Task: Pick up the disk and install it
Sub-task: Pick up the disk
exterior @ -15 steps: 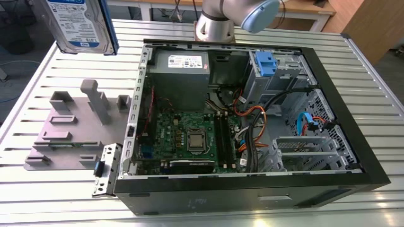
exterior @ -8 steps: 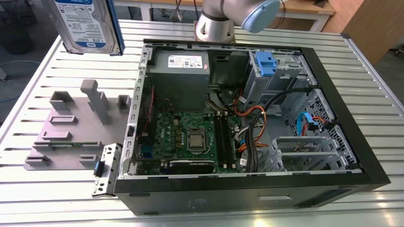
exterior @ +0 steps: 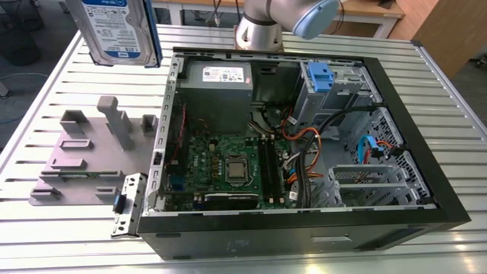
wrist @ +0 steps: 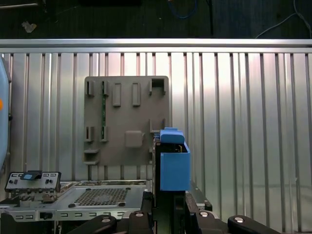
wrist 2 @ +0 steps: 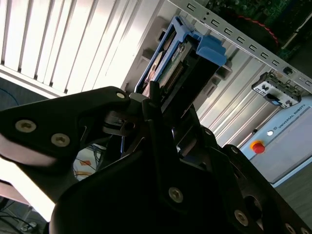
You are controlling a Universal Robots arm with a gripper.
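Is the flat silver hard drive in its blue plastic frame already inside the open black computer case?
No, the silver hard drive is up above the slatted metal table, outside the black computer case.

Arm (exterior: 259, 25): silver-grey rounded tubing
Joint cap (exterior: 316, 17): pale blue, domed
Gripper (wrist 2: 168, 97): matte black angular plates and links
Screws (wrist 2: 25, 126): silver round heads set in the black housing

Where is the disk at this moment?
The disk is held in the gripper above the table, at the exterior view's upper left, left of the open computer case.
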